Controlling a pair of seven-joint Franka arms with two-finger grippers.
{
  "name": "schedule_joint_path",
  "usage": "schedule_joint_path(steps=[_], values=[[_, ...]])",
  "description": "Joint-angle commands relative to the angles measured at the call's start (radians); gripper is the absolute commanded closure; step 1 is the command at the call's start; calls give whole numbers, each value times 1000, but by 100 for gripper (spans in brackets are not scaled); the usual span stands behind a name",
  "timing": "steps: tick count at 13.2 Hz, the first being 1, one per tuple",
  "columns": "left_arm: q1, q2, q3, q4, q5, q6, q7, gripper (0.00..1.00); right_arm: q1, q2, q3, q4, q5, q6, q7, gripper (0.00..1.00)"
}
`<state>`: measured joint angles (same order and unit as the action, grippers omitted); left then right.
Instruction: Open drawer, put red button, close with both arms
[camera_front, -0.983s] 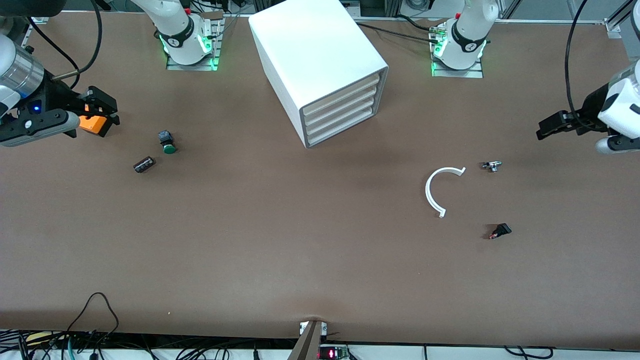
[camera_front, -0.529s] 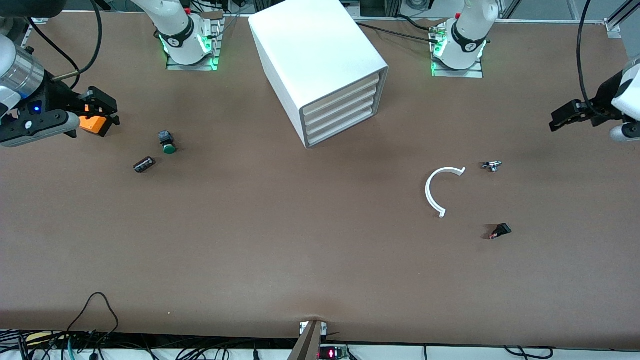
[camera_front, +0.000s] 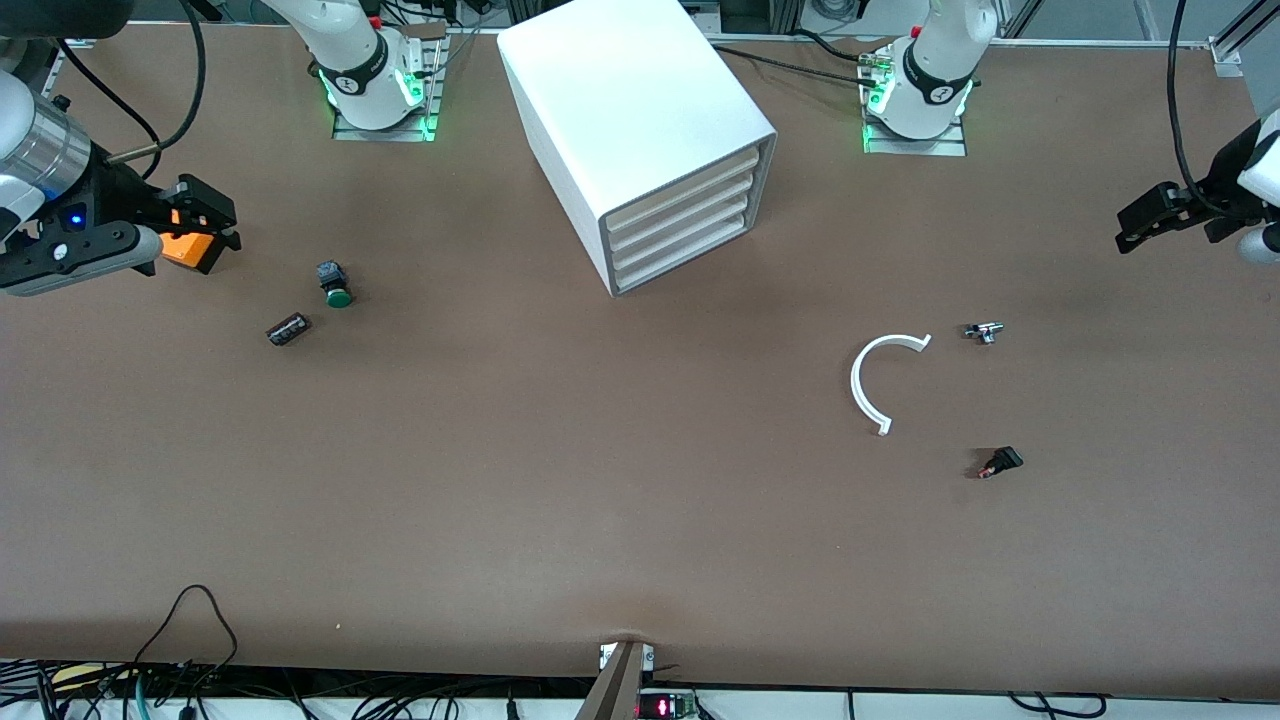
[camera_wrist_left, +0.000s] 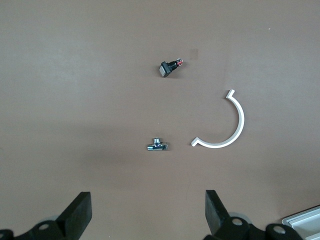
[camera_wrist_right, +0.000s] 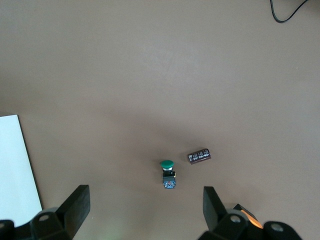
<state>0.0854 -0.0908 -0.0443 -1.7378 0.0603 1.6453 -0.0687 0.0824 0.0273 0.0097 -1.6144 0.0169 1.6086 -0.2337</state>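
Since the earlier frame the left gripper (camera_front: 1128, 226) is drawing back toward the table edge at the left arm's end, hanging over bare brown table (camera_front: 560, 480). The right gripper (camera_front: 214, 222) is barely shifting, waiting over the right arm's end. Nothing lying on the table is moving.

In the front view, the four stacked shallow white plastic drawers (camera_front: 680, 225) of the big white box cabinet (camera_front: 640, 100) are all sitting flush and shut. The red button is showing nowhere, so it is probably already inside. With the left arm retreating, the task is looking finished. The green-capped push button (camera_front: 334, 283) and the small black cylinder (camera_front: 288, 328) are lying near the right gripper. Toward the left arm's end, the curved white plastic arc (camera_front: 868, 385), the small silver metal fitting (camera_front: 985, 332) and the little black switch with a reddish tip (camera_front: 1001, 462) are resting well apart from the cabinet.

In the left wrist view, the left gripper (camera_wrist_left: 147, 202) is holding its fingers spread wide and gripping nothing, over the arc (camera_wrist_left: 235, 131), fitting (camera_wrist_left: 158, 146) and switch (camera_wrist_left: 169, 67).

In the right wrist view, the right gripper (camera_wrist_right: 145, 199) is likewise spread and empty, with the green button (camera_wrist_right: 168, 176) and cylinder (camera_wrist_right: 199, 156) lying beneath it
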Motion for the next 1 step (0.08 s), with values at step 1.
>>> schedule_joint_path(steps=[1], values=[[-12,-6,0,26,7,-7,23,0,-6,5,3,19,1,-21,1,0]])
